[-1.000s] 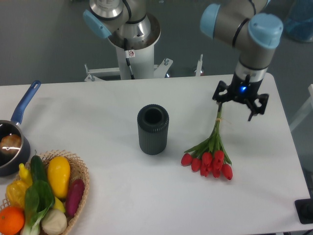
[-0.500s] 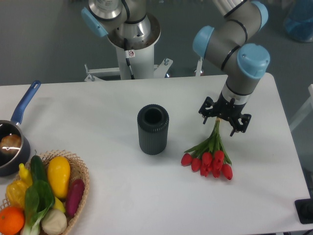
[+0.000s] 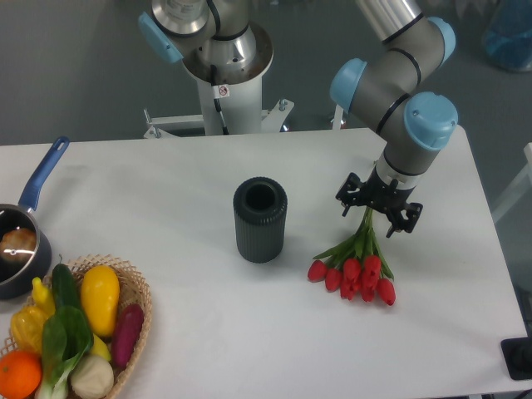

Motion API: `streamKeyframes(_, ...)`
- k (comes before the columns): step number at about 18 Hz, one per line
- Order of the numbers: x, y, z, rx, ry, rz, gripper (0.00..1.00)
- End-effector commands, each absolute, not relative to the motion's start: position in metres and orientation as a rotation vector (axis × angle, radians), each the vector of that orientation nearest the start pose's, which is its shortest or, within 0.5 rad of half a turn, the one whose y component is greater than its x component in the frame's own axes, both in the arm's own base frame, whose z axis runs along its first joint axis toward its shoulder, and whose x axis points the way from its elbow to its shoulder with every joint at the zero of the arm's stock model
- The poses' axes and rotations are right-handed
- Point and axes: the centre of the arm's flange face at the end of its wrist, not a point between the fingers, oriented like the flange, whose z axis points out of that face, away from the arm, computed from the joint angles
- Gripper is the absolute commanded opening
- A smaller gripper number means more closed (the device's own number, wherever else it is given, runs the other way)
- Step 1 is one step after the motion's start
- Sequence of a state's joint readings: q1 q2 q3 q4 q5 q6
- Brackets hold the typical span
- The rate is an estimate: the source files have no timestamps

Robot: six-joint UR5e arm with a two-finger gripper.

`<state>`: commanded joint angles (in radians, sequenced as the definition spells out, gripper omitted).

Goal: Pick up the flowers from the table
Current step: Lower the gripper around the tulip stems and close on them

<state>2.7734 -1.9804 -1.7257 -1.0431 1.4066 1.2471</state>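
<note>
Red tulip flowers (image 3: 353, 268) flat on table (image 3: 166, 191), stems under spread-fingered gripper (image 3: 378, 214).

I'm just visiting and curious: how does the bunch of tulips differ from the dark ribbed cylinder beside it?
The red tulips lie flat on the white table, while the dark ribbed vase stands upright with its mouth open. The tulips are bright red and green; the vase is dark grey all over. The gripper hovers over the tulips' stems, but nothing is near the vase. Both rest on the table.
</note>
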Motion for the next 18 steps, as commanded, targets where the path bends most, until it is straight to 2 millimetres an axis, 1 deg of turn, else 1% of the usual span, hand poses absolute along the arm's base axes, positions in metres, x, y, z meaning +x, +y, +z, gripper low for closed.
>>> streamKeyframes(7,-0.509,0.356,0.222,-2.996,0.062,-0.138,1.00)
streamKeyframes(14,-0.511,0.358,0.216,-2.997,0.061,-0.147,1.00)
streamKeyframes(18,-0.509,0.366,0.210,-2.996,0.065,-0.132,1.00)
